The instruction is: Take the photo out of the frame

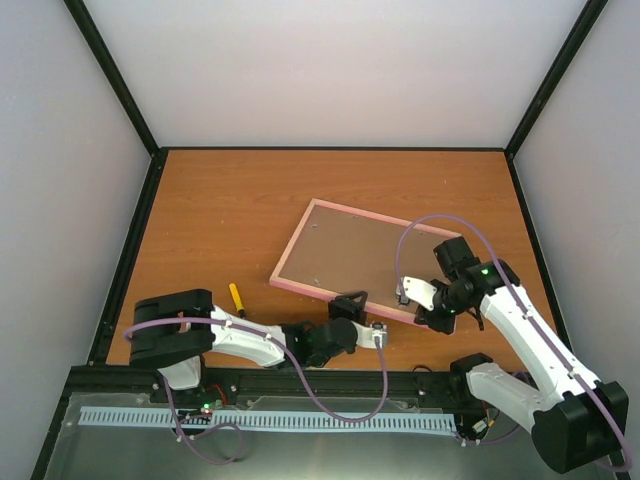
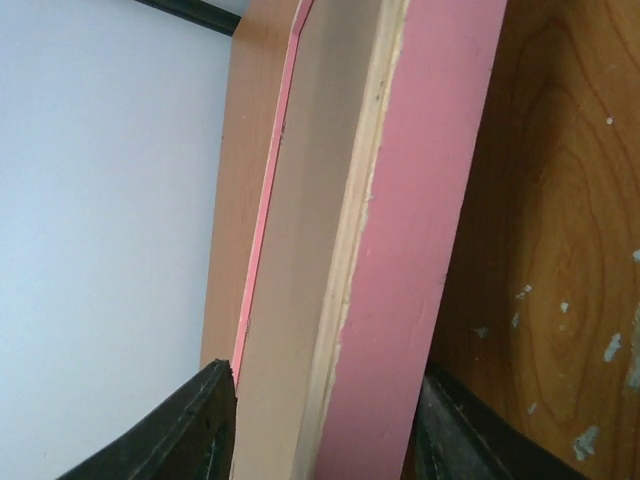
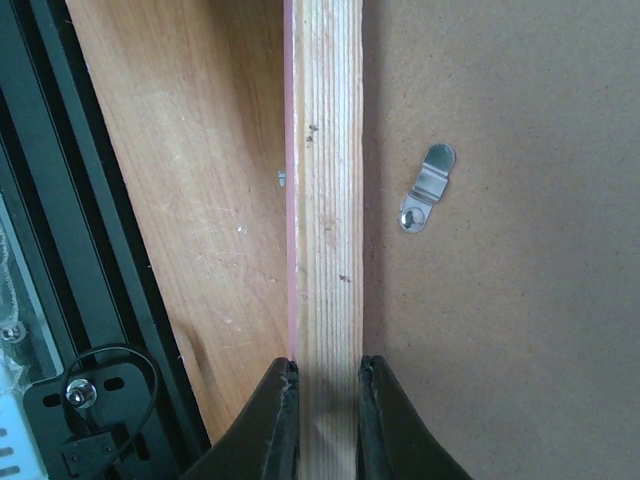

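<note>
Frame (image 3: 328, 200) is face down, its near edge held up off the table (image 1: 220, 220); judged stiff and light, best gripped by its thin wood rail. Right gripper (image 3: 328, 365) is clamped on that rail; left gripper (image 2: 325, 375) straddles the pink edge, contact unclear. Frame holds the backing board (image 1: 350, 250) under metal clips (image 3: 428, 187); photo hidden beneath.

One frame (image 1: 310, 293), one backing board (image 1: 345, 250), one yellow-handled tool (image 1: 237, 298), several clips (image 3: 428, 187) (metal).

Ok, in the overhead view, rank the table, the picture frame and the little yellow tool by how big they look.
Largest: the table.
Next: the frame, covering a modest part of the table.
Smallest: the yellow tool, a sliver near one frame corner.
</note>
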